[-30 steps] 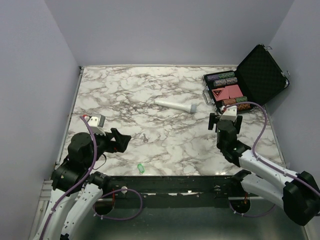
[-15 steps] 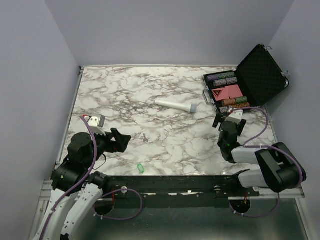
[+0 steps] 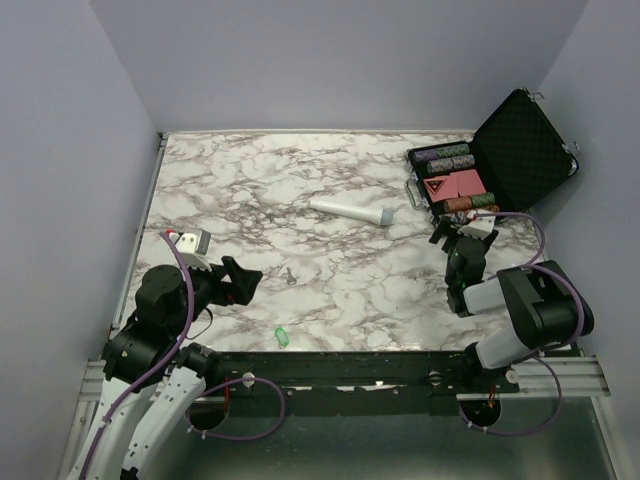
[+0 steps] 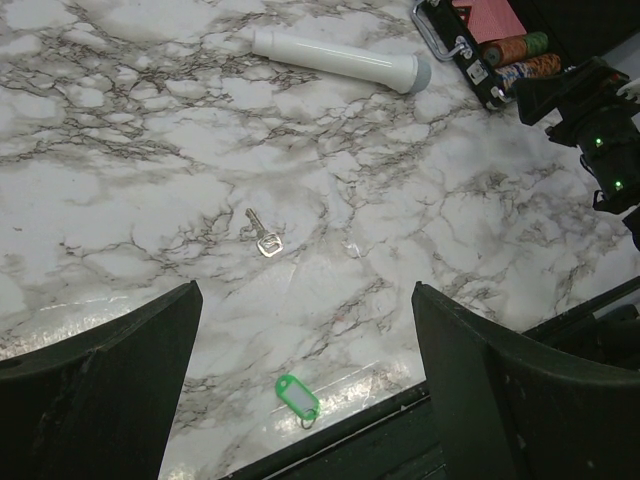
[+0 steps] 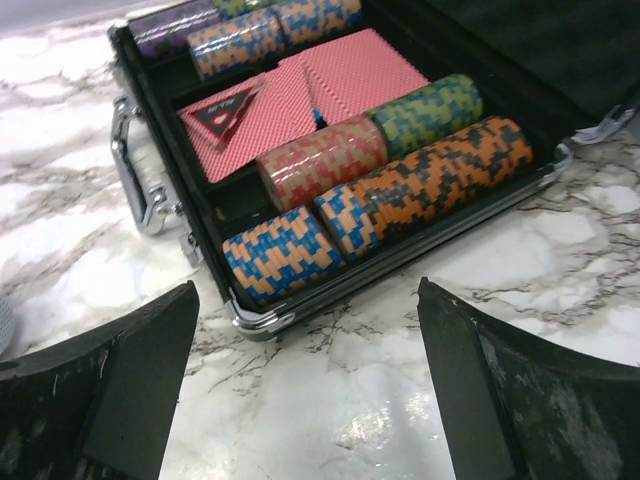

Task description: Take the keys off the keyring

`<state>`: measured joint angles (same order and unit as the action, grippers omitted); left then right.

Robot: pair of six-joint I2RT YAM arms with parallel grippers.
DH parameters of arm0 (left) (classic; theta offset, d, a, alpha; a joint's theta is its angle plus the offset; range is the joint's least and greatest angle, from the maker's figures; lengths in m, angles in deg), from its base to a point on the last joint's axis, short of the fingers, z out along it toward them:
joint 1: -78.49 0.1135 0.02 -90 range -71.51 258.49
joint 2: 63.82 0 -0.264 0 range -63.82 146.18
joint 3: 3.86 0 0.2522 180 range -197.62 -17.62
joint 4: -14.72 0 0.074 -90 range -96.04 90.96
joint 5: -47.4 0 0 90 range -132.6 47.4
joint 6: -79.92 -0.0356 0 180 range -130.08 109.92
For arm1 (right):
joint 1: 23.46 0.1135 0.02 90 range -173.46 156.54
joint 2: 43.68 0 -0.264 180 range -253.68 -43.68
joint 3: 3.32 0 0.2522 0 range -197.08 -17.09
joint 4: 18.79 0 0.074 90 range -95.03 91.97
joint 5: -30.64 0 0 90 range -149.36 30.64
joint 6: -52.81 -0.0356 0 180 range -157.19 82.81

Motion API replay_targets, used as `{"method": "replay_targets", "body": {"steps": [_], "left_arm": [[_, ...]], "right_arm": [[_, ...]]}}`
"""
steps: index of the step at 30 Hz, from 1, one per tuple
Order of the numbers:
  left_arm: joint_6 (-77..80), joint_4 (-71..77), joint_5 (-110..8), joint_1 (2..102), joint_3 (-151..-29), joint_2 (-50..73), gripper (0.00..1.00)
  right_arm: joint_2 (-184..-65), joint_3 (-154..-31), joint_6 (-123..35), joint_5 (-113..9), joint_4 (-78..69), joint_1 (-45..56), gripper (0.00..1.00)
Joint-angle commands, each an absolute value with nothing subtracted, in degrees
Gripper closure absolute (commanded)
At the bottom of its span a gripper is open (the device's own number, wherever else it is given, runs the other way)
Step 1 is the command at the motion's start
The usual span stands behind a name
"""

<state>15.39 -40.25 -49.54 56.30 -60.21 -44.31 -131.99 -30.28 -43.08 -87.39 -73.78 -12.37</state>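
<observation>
The small grey key [image 3: 289,275] lies alone on the marble, also in the left wrist view [image 4: 264,235]. The green keyring fob [image 3: 282,337] with its thin metal ring lies apart from it by the near table edge, also in the left wrist view [image 4: 298,398]. My left gripper [image 3: 243,279] is open and empty, just left of the key and above the table. My right gripper [image 3: 464,233] is open and empty, low at the right side, right in front of the poker chip case [image 5: 330,170].
A long white cylindrical object [image 3: 350,211] lies mid-table, also in the left wrist view [image 4: 340,58]. The open black case [image 3: 495,165] with chip rows and red cards stands at the back right. The near table edge [image 3: 350,352] runs just below the fob.
My right arm has folded back toward its base and its gripper has moved right, closer to the case. The left arm, key and fob have not moved.
</observation>
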Motion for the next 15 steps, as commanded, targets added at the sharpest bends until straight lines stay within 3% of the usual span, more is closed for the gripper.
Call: {"method": "replay_targets", "body": {"steps": [1, 4, 6, 7, 8, 15], "left_arm": [[14.6, -39.0, -51.1, 56.6, -59.5, -44.0, 0.06], [14.6, -39.1, -51.0, 56.7, -59.5, -43.9, 0.06], [14.6, -39.1, -50.9, 56.6, -59.5, -44.0, 0.06], [14.6, -39.1, -50.9, 56.6, -59.5, -44.0, 0.06], [14.6, -39.1, -50.9, 56.7, -59.5, -44.0, 0.06], [14.6, -39.1, -50.9, 56.6, -59.5, -44.0, 0.06]], "right_arm": [[-134.0, -30.2, -43.2, -78.9, -79.3, -14.2, 0.04], [-138.4, -28.5, -41.0, -74.4, -88.5, -15.1, 0.06], [-136.0, -29.8, -42.4, -73.8, -81.1, -15.3, 0.06], [-137.2, -29.2, -41.8, -73.9, -84.2, -15.4, 0.06], [-138.1, -28.9, -41.3, -75.1, -86.8, -15.3, 0.0], [-137.6, -29.8, -43.2, -78.3, -84.1, -15.3, 0.0]]}}
